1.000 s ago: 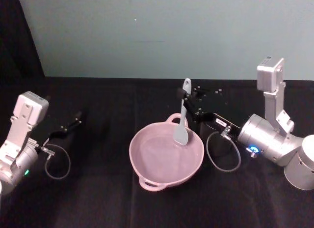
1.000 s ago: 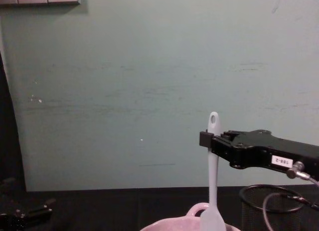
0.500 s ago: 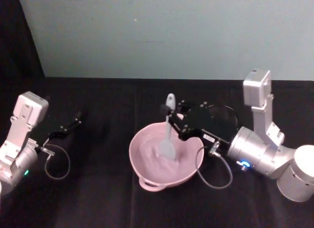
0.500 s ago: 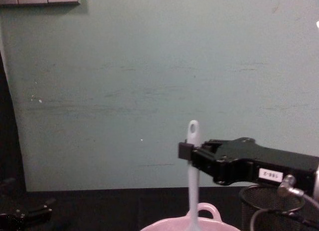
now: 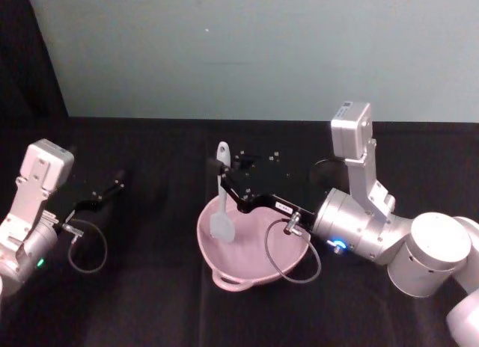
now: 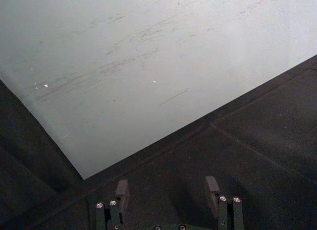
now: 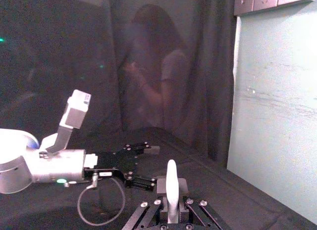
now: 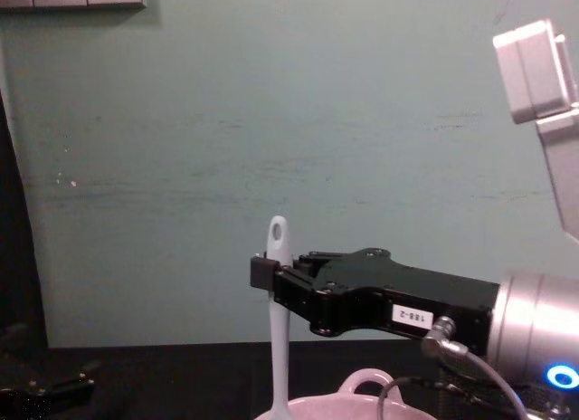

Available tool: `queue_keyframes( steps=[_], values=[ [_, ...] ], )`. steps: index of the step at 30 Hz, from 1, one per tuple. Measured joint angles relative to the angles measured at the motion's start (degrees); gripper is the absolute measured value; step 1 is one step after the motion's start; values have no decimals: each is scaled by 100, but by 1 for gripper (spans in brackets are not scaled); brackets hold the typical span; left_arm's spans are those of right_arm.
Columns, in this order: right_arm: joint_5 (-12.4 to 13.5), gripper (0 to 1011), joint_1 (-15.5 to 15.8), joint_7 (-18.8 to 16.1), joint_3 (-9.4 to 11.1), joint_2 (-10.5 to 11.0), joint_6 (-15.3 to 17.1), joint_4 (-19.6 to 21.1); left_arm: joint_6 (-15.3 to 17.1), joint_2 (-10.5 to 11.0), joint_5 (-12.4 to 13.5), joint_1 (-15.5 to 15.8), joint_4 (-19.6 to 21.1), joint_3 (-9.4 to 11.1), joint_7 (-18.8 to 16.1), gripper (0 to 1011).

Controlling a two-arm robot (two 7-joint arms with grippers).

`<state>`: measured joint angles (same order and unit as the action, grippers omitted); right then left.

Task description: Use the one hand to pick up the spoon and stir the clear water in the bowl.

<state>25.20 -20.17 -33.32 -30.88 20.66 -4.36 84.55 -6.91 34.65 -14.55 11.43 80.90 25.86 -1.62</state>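
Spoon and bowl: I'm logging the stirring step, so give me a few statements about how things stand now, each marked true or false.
1. The right gripper grips the spoon by the upper part of its handle. True.
2. The spoon lies flat on the black table. False: it stands nearly upright, blade down inside the bowl.
3. The left gripper holds the bowl's loop handle. False: it is far off to the left above the table, its fingers open with nothing between them.
4. The spoon's blade is in the left part of the bowl. True.
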Motion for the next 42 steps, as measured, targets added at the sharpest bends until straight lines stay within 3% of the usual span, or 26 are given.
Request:
queue_keyframes(
  steps=[7,13,22,29,38,42],
  values=[
    [-78,116,-230,41,0,-149,-104,-407,0,0,0,0,0,0,0,1005],
    [-237,116,-263,230,126,-94,-178,-498,0,0,0,0,0,0,0,1005],
    [-668,116,6,569,367,285,-65,-34,0,0,0,0,0,0,0,1005],
    [-713,116,246,528,437,371,-13,315,0,0,0,0,0,0,0,1005],
    [-674,116,304,298,238,257,65,433,0,0,0,0,0,0,0,1005],
    [-517,116,253,169,134,92,96,313,0,0,0,0,0,0,0,1005]
  ],
)
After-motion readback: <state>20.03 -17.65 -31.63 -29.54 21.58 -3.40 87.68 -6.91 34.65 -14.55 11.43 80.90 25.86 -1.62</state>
